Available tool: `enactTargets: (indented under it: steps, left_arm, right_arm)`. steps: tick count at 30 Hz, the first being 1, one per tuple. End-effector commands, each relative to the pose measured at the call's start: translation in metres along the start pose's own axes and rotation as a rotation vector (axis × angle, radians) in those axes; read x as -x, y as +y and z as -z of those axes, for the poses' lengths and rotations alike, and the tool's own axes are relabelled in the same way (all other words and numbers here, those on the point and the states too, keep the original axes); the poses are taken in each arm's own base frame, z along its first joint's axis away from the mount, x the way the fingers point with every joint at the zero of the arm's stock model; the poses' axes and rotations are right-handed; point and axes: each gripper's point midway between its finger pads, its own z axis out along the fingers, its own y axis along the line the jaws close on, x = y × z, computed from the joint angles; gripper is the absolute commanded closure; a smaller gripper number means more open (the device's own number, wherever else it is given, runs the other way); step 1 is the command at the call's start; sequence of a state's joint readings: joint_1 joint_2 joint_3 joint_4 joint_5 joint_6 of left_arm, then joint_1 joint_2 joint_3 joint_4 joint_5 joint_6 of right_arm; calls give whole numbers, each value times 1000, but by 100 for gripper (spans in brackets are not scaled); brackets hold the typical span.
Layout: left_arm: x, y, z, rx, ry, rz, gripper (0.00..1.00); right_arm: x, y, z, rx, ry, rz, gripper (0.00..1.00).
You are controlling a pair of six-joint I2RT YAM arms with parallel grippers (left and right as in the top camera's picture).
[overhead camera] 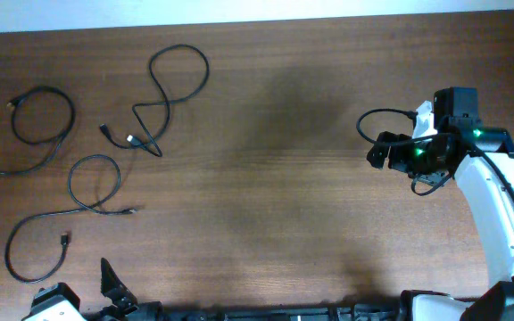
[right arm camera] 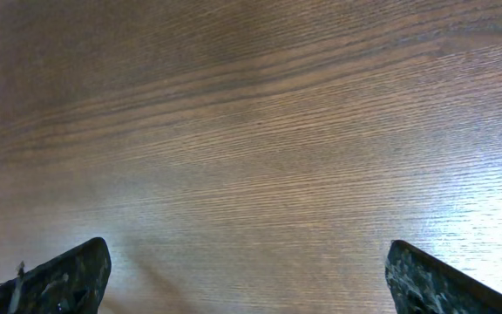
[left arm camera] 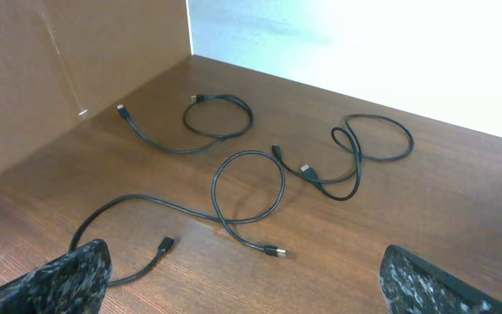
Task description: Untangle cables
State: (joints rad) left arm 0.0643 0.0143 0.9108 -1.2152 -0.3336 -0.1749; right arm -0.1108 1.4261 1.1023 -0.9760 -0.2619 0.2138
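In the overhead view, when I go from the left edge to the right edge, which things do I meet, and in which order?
In order: round-looped cable → figure-eight cable → bare table → right end effector. The third cable, lower down, overlaps both others, so I leave it out.

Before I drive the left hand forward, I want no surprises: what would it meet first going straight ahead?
Likely the nearest thin black single-loop cable, lying on the brown wooden table ahead of the open left hand; depth is unclear.
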Motion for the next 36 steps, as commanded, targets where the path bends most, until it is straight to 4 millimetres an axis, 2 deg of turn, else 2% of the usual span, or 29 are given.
enactTargets:
  steps: [1,18,19,21,23,25,29,32,36]
  left_arm:
    - [3,1,3,-5,-18,-10,1]
    - [3,-3,2,-48,-16,-22,1]
    - [8,-4,2,-48,-35,-14,1]
    - [26,-15,3,-109,-103,13,1]
    - [47,-42,6,-252,-186,34,1]
    - [56,-59,4,-336,-228,39,1]
    - [47,-69,-21,-342,-223,37,1]
    - [23,-79,-57,-337,-186,28,1]
    - [6,-88,-87,-340,-203,31,1]
  right_arm:
    - [1,-1,1,-5,-4,-5,1]
    - [1,-1,1,-5,-4,-5,1]
    - [1,-1,1,-5,-4,-5,1]
    - [1,-1,1,-5,-4,-5,1]
    - [1,-1,1,-5,-4,-5,1]
    - [1,-1,1,-5,-4,-5,1]
    - [1,-1,1,-5,-4,-5,1]
    - [1,-1,1,-5,-4,-5,1]
    - [1,-1,1,-5,-4,-5,1]
